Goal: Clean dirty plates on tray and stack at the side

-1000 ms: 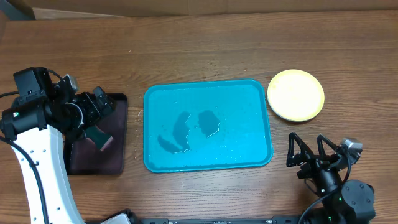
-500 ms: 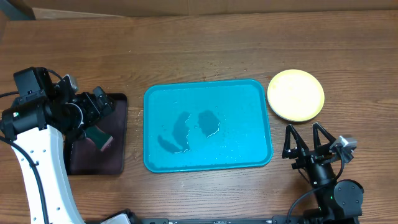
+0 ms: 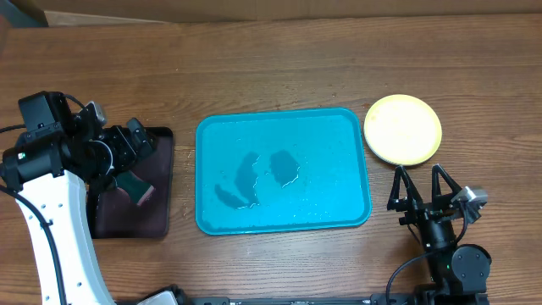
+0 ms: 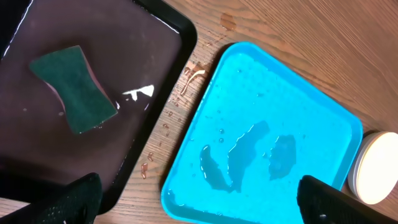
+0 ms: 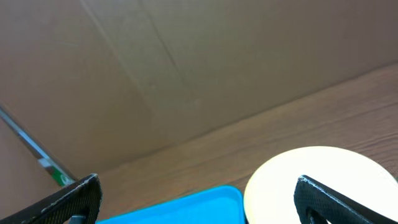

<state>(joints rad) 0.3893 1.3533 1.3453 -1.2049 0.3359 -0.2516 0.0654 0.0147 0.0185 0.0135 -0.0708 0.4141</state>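
The turquoise tray (image 3: 330, 161) lies mid-table with no plates on it, only water puddles; it also shows in the left wrist view (image 4: 298, 112) and the right wrist view (image 5: 186, 208). A yellow-green plate (image 3: 403, 129) lies on the wood to the right of the tray, and its layered rim shows in the left wrist view (image 4: 376, 168). The white and pale blue plates are not separately visible. My left gripper (image 3: 140, 140) is open and empty over the maroon tray's right edge (image 4: 199, 205). My right gripper (image 3: 417, 174) is open and empty, just in front of the plate (image 5: 199, 199).
A dark maroon tray (image 3: 161, 212) at the left holds a green sponge (image 4: 73, 89). Water drops lie on the wood between the two trays (image 4: 193, 71). A cardboard wall (image 5: 186, 62) stands behind the table.
My right gripper has straightened and shifted slightly toward the plate. The left arm, tray and plate have not moved.
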